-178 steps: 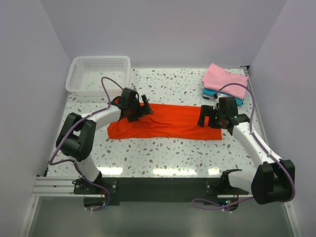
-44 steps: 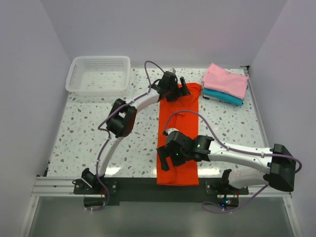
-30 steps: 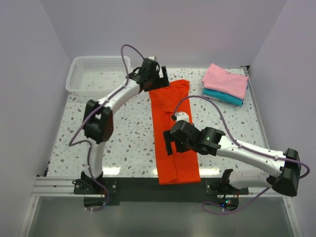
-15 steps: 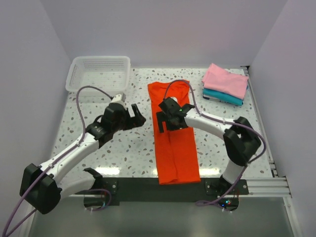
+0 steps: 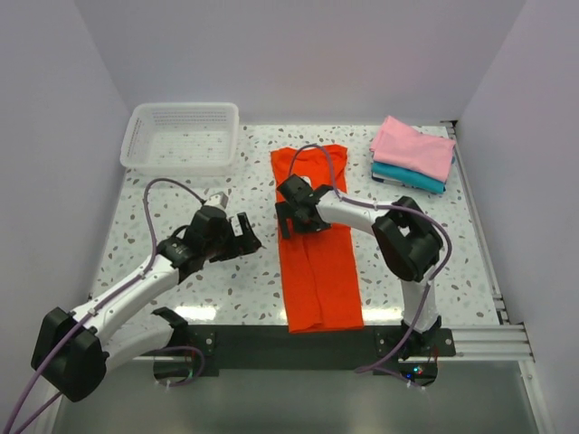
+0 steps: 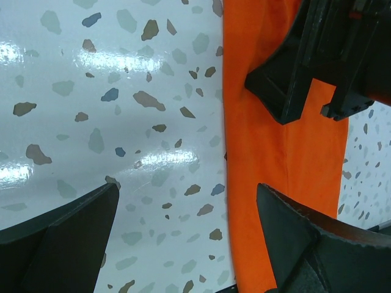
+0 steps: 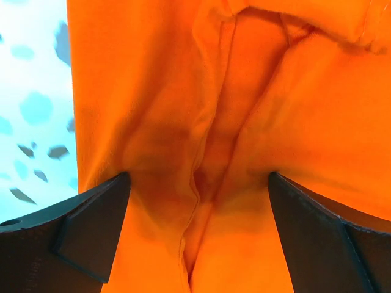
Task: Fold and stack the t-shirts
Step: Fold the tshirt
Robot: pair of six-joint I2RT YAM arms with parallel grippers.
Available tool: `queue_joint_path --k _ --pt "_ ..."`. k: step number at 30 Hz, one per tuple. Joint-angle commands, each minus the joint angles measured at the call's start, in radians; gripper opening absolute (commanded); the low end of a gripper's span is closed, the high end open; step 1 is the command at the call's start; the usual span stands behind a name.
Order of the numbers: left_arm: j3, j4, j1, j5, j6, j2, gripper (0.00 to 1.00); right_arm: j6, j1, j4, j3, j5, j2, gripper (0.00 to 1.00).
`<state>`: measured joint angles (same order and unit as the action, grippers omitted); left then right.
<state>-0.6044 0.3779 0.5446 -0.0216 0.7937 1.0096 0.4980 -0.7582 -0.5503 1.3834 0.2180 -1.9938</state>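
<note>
Right gripper point(image 5: 298, 220) has slid slightly left over the orange-red t-shirt point(image 5: 317, 271) since half a second ago; left gripper point(image 5: 244, 233) has pulled back nearer. Shirt lies as a long near-far strip mid-desk point(image 5: 407, 262). Both jaws are spread and hold nothing: right low over the strip's left half, left over bare desk left of it. Pink t-shirt point(image 5: 412, 145) sits on teal t-shirt point(image 5: 409, 176), far right. Risk: right jaws catch only the top layer or drag the cloth, bunching the strip and skewing the next fold.

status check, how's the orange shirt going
Left pincer open over bare table. Right pincer open above orange shirt. Shirt folded in a long strip, not yet stacked. Nothing in the way.
</note>
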Motion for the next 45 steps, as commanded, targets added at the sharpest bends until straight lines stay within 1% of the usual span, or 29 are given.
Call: queue_joint_path --k 1,2,9,13,15,16,17,19,20,22,23,24,26,27,29,30,31,33,34,35,37,38,40,41,45 --pt "-0.063 0.001 0.003 0.009 -0.004 0.023 1.00 0.028 0.007 0.059 0.045 0.012 -0.071 0.99" --pt "-0.069 0.007 0.003 0.002 -0.007 0.030 1.00 0.040 0.008 0.059 0.054 0.033 -0.091 0.99" --pt "-0.138 0.064 0.003 -0.034 -0.034 0.061 1.00 0.059 0.026 0.040 0.186 0.034 -0.186 0.99" --pt "-0.152 0.093 0.003 -0.011 -0.039 0.090 1.00 0.050 0.040 0.015 0.249 0.027 -0.211 0.99" --pt "-0.140 0.092 0.003 0.009 -0.036 0.093 1.00 0.048 0.042 -0.011 0.269 0.020 -0.198 0.99" --pt "-0.132 0.085 0.006 0.017 -0.034 0.093 1.00 0.048 0.042 -0.010 0.266 0.008 -0.166 0.99" --pt "-0.121 0.076 0.008 0.067 -0.030 0.084 1.00 0.042 0.040 -0.005 0.258 -0.026 -0.146 0.99" --pt "-0.075 0.044 0.027 0.113 -0.002 0.072 1.00 0.039 0.040 -0.002 0.235 -0.049 -0.099 0.99" --pt "-0.058 0.033 0.038 0.126 0.015 0.055 1.00 0.042 0.040 0.009 0.217 -0.099 -0.038 0.99" --pt "-0.009 0.015 0.072 0.124 0.045 0.041 1.00 0.048 0.040 0.029 0.132 -0.135 0.050 0.99" --pt "0.011 0.001 0.086 0.124 0.070 0.028 1.00 0.057 0.042 0.055 0.099 -0.144 0.144 0.99" --pt "0.046 -0.013 0.100 0.132 0.082 0.023 1.00 0.060 0.042 0.068 0.026 -0.164 0.195 0.99" --pt "0.075 -0.060 0.149 0.153 0.105 0.018 1.00 0.080 0.040 0.082 -0.047 -0.146 0.301 0.99" --pt "0.096 -0.072 0.169 0.153 0.133 0.020 1.00 0.088 0.042 0.081 -0.117 -0.106 0.394 0.99" --pt "0.121 -0.105 0.233 0.146 0.173 0.032 1.00 0.120 0.042 0.063 -0.185 -0.054 0.490 0.99" --pt "0.126 -0.117 0.256 0.143 0.183 0.038 1.00 0.131 0.043 0.055 -0.252 -0.030 0.574 0.99" --pt "0.129 -0.144 0.302 0.140 0.193 0.047 1.00 0.143 0.042 0.046 -0.285 0.012 0.611 0.99" --pt "0.127 -0.160 0.340 0.120 0.216 0.082 0.99 0.168 0.045 0.029 -0.377 0.037 0.685 0.99" --pt "0.127 -0.166 0.366 0.112 0.223 0.096 0.97 0.175 0.045 0.026 -0.406 0.064 0.749 0.99" --pt "0.127 -0.175 0.379 0.112 0.232 0.121 0.93 0.197 0.046 0.004 -0.428 0.079 0.782 0.99" --pt "0.130 -0.204 0.419 0.111 0.246 0.141 0.92 0.212 0.046 -0.019 -0.472 0.128 0.855 0.99" --pt "0.132 -0.215 0.434 0.109 0.254 0.161 0.88 0.223 0.046 -0.039 -0.483 0.139 0.875 0.99" --pt "0.129 -0.235 0.478 0.101 0.266 0.184 0.84 0.234 0.046 -0.062 -0.501 0.158 0.906 0.99" --pt "0.120 -0.229 0.489 0.089 0.275 0.208 0.79 0.238 0.048 -0.074 -0.504 0.155 0.930 0.99" --pt "0.106 -0.197 0.517 0.043 0.294 0.239 0.67 0.243 0.046 -0.086 -0.526 0.158 0.980 0.99"
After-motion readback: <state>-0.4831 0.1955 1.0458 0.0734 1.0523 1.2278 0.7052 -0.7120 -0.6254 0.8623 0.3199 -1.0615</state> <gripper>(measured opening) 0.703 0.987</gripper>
